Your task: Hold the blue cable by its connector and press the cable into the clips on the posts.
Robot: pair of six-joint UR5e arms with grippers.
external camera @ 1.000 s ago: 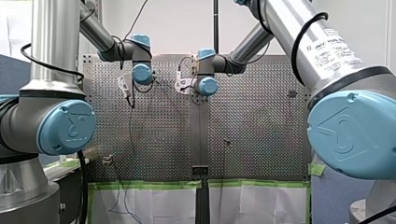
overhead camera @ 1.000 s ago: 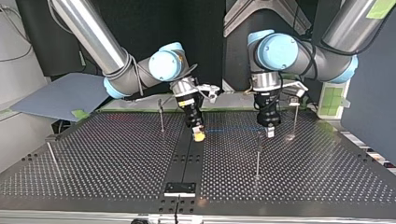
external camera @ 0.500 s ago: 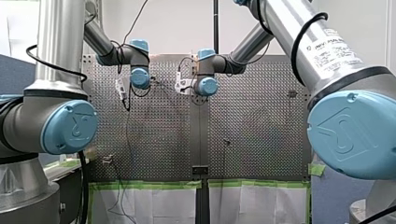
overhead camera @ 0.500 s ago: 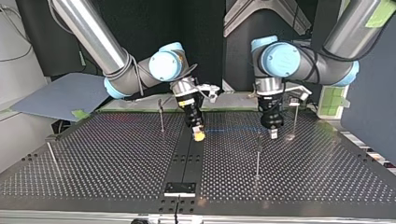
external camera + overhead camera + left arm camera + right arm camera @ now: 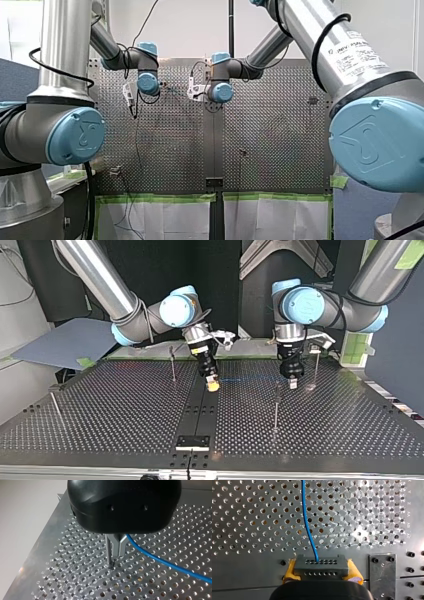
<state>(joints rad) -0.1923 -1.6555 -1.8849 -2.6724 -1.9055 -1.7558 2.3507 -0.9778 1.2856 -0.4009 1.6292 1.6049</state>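
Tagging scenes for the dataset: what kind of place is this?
Probably a robotics lab bench: my left arm and my right arm reach over a perforated table set with thin posts, a blue cable between them.

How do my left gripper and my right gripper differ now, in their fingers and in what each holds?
My left gripper has bare metal fingers; my right gripper has yellow pads. My right gripper clamps the grey connector; my left gripper pinches the blue cable itself, further along. In the top view my left gripper hangs upright, my right gripper tilted. Both are shut, low over the perforated table.
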